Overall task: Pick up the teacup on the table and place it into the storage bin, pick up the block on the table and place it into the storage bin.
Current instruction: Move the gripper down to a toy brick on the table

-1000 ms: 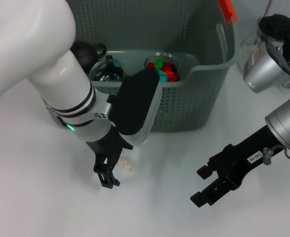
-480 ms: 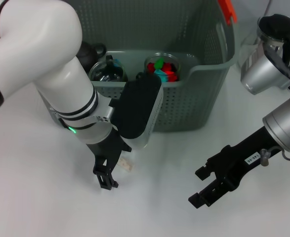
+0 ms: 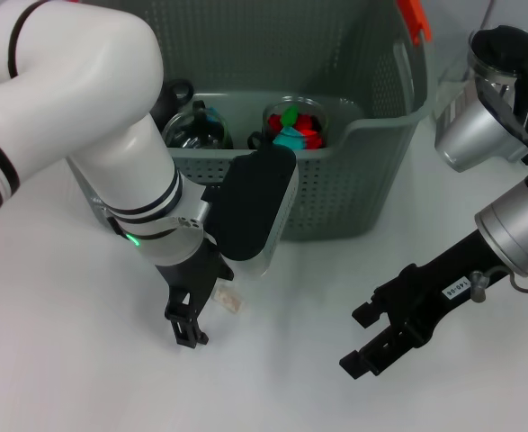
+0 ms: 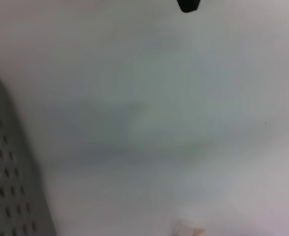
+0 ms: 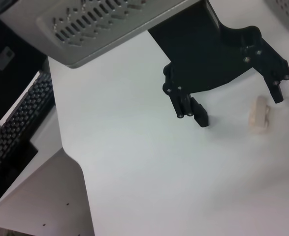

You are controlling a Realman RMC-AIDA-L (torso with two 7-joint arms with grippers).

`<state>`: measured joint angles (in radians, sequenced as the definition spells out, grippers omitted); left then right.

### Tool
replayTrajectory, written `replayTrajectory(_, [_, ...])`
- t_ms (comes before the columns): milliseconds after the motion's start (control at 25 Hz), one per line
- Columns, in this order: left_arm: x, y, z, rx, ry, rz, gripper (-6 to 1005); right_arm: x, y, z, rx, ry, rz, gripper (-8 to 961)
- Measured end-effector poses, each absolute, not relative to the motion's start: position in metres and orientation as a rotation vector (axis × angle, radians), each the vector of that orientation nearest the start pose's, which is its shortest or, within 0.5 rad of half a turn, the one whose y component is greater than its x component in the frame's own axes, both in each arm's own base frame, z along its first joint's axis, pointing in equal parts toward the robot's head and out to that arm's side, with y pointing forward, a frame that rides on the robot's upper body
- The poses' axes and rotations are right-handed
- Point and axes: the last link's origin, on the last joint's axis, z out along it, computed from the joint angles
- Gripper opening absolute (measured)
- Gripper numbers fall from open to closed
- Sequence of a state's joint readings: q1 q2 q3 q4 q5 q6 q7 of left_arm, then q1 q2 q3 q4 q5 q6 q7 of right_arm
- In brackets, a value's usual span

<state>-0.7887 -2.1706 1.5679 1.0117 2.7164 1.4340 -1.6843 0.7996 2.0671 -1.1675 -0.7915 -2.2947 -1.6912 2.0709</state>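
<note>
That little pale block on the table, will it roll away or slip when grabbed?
The block looks boxy with flat faces, so it probably won't roll. It seems small and rigid, likely light, so a nudge from the open left gripper beside it could slide it across the smooth white table.

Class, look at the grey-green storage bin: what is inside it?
Inside the storage bin stand two glass teacups: one looks dark, the other holds red, green and blue blocks. The left arm covers the bin's left part, so anything there cannot be seen.
</note>
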Motion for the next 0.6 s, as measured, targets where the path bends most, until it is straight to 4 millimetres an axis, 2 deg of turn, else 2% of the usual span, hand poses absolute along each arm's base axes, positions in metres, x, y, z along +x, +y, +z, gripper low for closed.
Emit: replayTrajectory(600, [-0.1666,0.3418,-0.0776,-3.031,0.489,1.005,900,0.1817,0.3404,-0.0393,-3.183,0.910,-0.241,945])
